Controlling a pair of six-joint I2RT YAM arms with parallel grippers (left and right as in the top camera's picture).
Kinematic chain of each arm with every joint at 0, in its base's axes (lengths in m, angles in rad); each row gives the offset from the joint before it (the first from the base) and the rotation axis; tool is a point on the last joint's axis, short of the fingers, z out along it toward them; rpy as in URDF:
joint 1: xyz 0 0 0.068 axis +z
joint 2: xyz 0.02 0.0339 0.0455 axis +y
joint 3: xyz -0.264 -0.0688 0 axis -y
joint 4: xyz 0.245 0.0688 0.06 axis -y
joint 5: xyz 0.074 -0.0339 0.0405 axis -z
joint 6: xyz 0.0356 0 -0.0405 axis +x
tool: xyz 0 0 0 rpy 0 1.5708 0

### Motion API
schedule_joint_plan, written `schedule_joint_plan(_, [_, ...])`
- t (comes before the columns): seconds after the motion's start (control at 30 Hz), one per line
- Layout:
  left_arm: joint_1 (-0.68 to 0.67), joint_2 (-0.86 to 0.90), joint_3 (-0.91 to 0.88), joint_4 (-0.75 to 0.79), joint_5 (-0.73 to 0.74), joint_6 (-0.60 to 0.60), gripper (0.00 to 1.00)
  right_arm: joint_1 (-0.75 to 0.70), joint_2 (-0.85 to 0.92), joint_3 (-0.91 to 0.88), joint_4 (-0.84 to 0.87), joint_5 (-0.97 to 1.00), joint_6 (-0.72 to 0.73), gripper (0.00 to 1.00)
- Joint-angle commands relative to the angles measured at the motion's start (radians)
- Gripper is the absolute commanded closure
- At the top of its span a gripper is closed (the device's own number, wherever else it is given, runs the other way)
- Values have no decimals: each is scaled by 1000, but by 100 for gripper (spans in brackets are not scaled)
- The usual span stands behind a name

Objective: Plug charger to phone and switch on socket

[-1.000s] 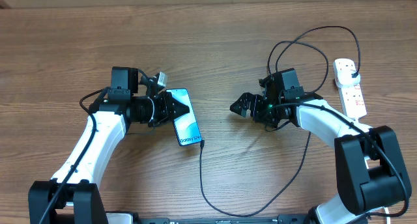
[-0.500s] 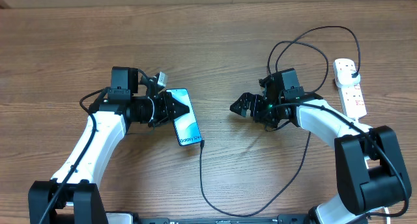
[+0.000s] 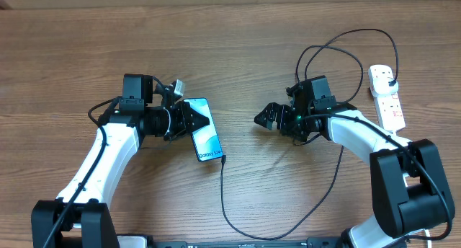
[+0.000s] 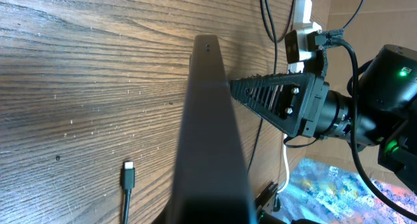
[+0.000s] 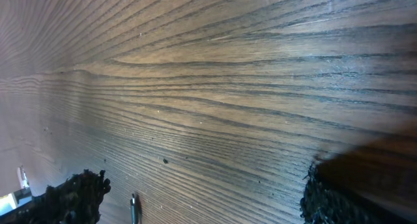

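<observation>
Two robot arms at a wooden table (image 3: 216, 46), one holding a phone (image 3: 204, 133).

The left pincer (image 3: 189, 120) is pressed together on the phone's far end, pinching it by its faces. The screen faces up. The charger (image 3: 222, 197), a thin black cable, has its connector tip (image 4: 128, 175) lying loose on the table just beside the phone's "Galaxy" end. The right pincer (image 3: 266, 117) is near the phone, on its right, spread wide and holding nothing. The white socket (image 3: 389, 104) lies well apart from the phone, further right, with the charger's black plug in it.
</observation>
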State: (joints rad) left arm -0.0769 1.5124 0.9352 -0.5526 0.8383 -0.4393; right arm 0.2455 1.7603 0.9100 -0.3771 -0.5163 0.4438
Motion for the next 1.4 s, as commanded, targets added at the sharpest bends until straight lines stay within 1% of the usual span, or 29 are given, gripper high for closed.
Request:
schedule_joint_plan(0.0, [3, -13, -6, 3, 49, -3, 96, -4, 18, -21, -19, 71, -4, 0])
schedule_joint_plan(0.23, [3, -13, -6, 3, 38, -3, 96, -4, 18, -21, -29, 71, -5, 0])
schedule_joint_plan(0.53, [3, -13, -6, -19, -61, -3, 96, -4, 18, -21, -22, 71, -4, 0])
schedule_joint_plan(0.93, [3, -13, -6, -16, -56, -3, 96, -4, 18, -21, -21, 71, -4, 0])
schedule_joint_plan(1.07, [3, -13, -6, 26, -55, -3, 96, -5, 18, -19, -19, 65, -3, 0])
schedule_joint_plan(1.13, [3, -13, -6, 63, -51, -3, 96, -6, 18, -16, -16, 15, -4, 0])
schedule_joint_plan(1.27, [4, -13, -6, 129, -33, -3, 96, 1, 18, 2, -23, -89, -4, 16])
schedule_joint_plan(1.37, [5, -13, -6, 179, -34, -2, 96, 28, 18, 26, -56, -95, -4, 30])
